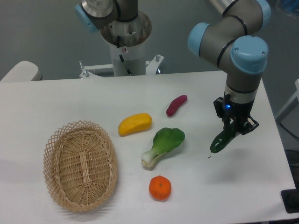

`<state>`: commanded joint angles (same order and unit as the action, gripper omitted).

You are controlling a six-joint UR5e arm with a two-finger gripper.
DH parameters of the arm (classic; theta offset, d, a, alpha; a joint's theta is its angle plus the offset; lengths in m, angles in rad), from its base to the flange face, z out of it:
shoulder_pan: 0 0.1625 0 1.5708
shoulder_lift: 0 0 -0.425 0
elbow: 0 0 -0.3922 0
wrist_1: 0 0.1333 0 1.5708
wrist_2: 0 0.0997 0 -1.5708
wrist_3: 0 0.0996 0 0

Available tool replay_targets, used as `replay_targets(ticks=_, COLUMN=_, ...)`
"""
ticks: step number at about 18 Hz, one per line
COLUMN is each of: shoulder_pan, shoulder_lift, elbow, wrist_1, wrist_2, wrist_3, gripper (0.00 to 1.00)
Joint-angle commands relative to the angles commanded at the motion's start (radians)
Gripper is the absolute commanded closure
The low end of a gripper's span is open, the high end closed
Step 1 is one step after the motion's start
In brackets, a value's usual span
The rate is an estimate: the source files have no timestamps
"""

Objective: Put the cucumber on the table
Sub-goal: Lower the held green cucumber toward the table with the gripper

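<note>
The dark green cucumber (222,140) hangs tilted in my gripper (235,127), its thin stem tip pointing down-left close over the white table (233,186). The gripper is shut on the cucumber's upper end, at the right side of the table. I cannot tell whether the stem tip touches the tabletop. The cucumber's top end is hidden between the fingers.
An oval wicker basket (80,165) stands at the front left. A yellow vegetable (134,124), a purple sweet potato (176,105), a bok choy (163,145) and an orange (160,187) lie mid-table. The table's right edge is near the gripper.
</note>
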<state>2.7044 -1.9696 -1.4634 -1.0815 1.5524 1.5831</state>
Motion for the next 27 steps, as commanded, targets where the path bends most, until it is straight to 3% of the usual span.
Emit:
replay_targets(ticks=11, shoulder_pan=-0.02, shoulder_lift=-0.021, elbow=0.002, wrist_1=0.009, wrist_2=0.002, wrist_3=-0.021, gripper=0.79)
replay_targets(ticks=17, shoulder_pan=-0.049, shoulder_lift=-0.055, elbow=0.023, wrist_1=0.011, wrist_2=0.0, wrist_3=-0.175, gripper=0.79)
replay_targets(ticks=22, shoulder_pan=-0.101, shoulder_lift=-0.123, elbow=0.005, wrist_1=0.123, wrist_2=0.0, wrist_3=-0.334, gripper=0.79)
replay_targets(ticks=27, shoulder_pan=-0.132, shoulder_lift=-0.192, elbow=0.0, wrist_1=0.158, wrist_2=0.002, wrist_3=-0.388, gripper=0.78)
